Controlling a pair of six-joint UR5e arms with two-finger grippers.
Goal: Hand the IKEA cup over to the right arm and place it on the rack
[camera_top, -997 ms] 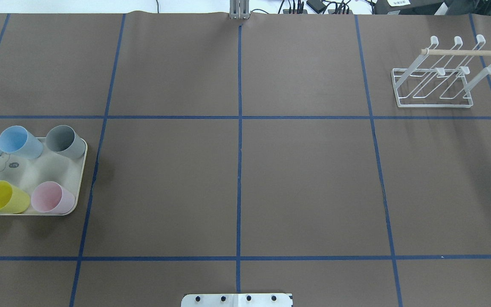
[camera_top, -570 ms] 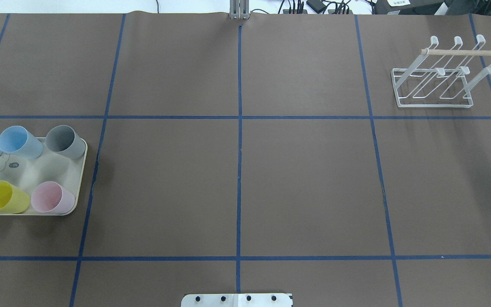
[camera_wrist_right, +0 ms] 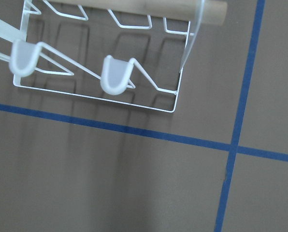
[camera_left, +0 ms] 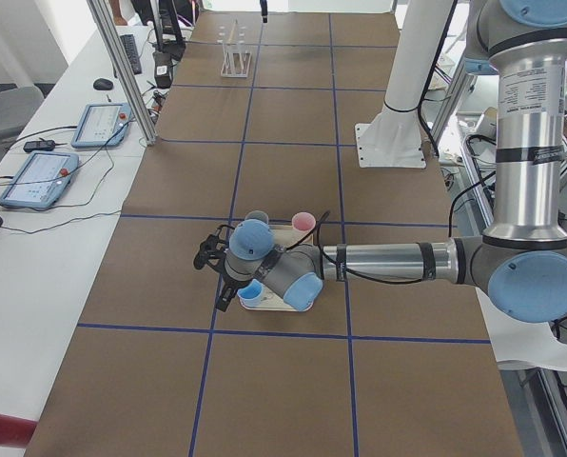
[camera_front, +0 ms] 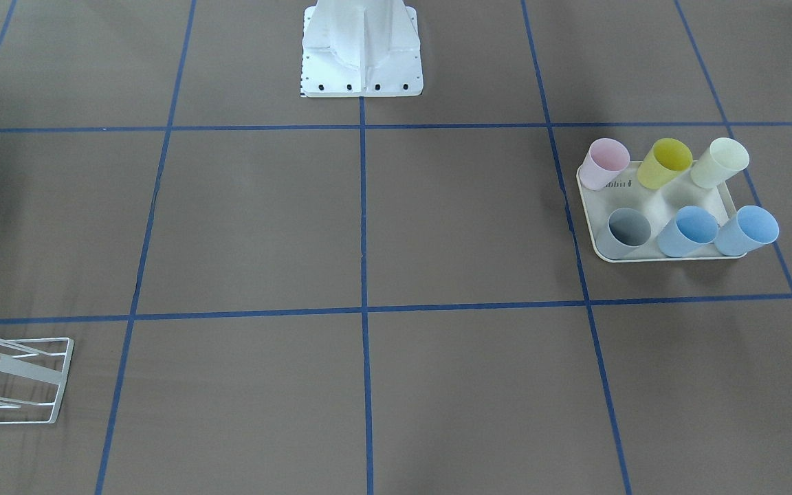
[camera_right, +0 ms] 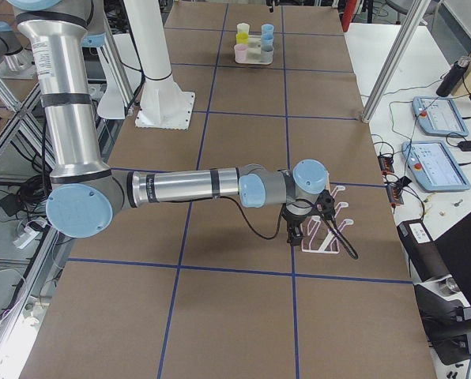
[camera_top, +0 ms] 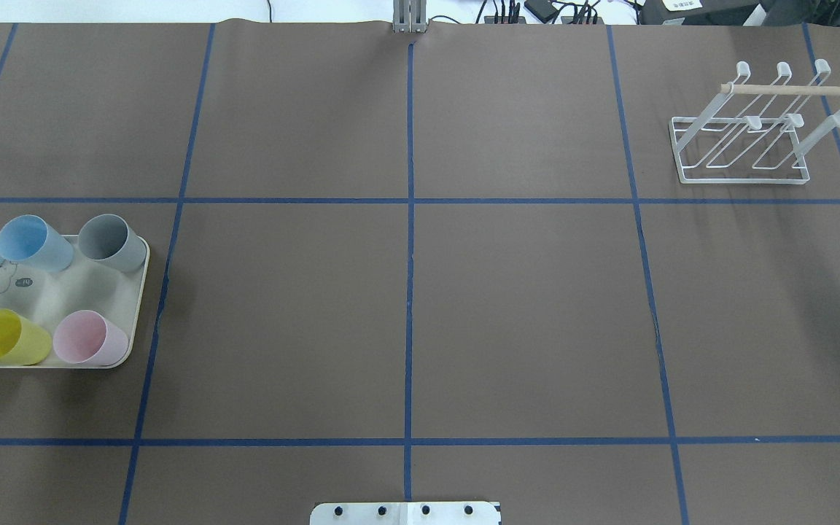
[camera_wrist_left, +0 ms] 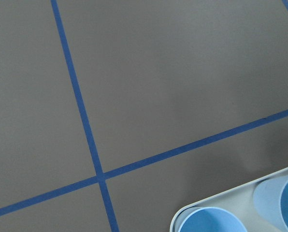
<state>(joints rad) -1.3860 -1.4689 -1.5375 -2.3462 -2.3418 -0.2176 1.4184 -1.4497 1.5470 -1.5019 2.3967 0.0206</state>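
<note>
The brown paper-covered worktop (camera_top: 522,306), squared off by blue tape lines (camera_top: 409,292), carries a cream rounded-corner tray (camera_top: 70,292) at its left edge, a small white wire-frame rack (camera_top: 753,122) far right, and a white metal base plate (camera_top: 405,512) near the middle

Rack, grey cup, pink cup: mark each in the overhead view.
rack (camera_top: 792,90), overhead exterior view, on the wooden dowel
grey cup (camera_top: 102,235), overhead exterior view, inside its mouth
pink cup (camera_top: 82,335), overhead exterior view, inside its mouth

Robotics lab. Table (camera_top: 537,292) papered brown, blue tape grid (camera_top: 410,292). Left arm (camera_left: 388,262), right arm (camera_right: 188,187) on white pedestal (camera_front: 361,48). Teach pendants (camera_right: 437,116), cables on side bench (camera_left: 36,105). Aluminium frame posts (camera_left: 122,67).
</note>
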